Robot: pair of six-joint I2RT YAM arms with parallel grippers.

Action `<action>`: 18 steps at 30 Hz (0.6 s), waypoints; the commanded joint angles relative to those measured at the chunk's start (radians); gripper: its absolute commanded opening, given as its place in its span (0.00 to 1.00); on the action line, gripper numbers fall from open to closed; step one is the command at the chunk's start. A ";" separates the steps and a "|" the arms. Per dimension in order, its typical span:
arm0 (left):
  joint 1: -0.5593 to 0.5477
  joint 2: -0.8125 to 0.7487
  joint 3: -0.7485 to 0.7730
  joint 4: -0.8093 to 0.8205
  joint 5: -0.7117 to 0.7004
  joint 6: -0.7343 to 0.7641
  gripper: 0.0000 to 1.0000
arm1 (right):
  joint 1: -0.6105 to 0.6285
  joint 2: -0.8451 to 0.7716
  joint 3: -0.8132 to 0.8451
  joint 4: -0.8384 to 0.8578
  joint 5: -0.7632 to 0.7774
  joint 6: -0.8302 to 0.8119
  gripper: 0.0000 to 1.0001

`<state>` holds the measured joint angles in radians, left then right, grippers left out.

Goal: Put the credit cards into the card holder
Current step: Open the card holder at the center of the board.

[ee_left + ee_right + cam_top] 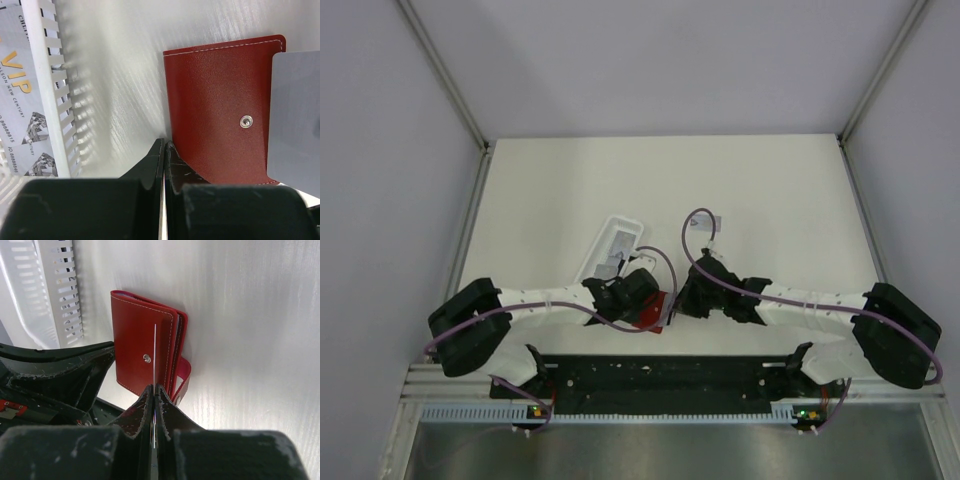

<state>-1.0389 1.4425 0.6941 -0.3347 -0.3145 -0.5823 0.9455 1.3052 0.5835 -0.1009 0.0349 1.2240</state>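
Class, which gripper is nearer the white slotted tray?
Left. The left gripper sits between the tray and the red wallet; the right gripper, pinching a grey card, is over the wallet's far side.

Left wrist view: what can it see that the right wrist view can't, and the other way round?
Only the left wrist view: printed cards lying in the white tray, and the flat face of a grey card. Only the right wrist view: that card edge-on, pinched in the right end effector, plus a red clasp tab. Both: the red wallet with its metal snap, and the tray.
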 commanded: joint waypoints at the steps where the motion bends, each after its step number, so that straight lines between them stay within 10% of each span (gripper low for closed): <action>1: -0.010 0.024 0.008 0.014 0.040 -0.030 0.00 | -0.008 -0.009 0.012 -0.008 0.013 -0.003 0.00; 18: -0.010 0.025 0.012 0.003 0.028 -0.031 0.00 | -0.013 -0.101 -0.016 -0.126 0.072 -0.008 0.00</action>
<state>-1.0424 1.4452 0.6975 -0.3328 -0.3141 -0.6003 0.9432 1.2034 0.5755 -0.2173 0.0860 1.2232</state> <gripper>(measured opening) 0.012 0.006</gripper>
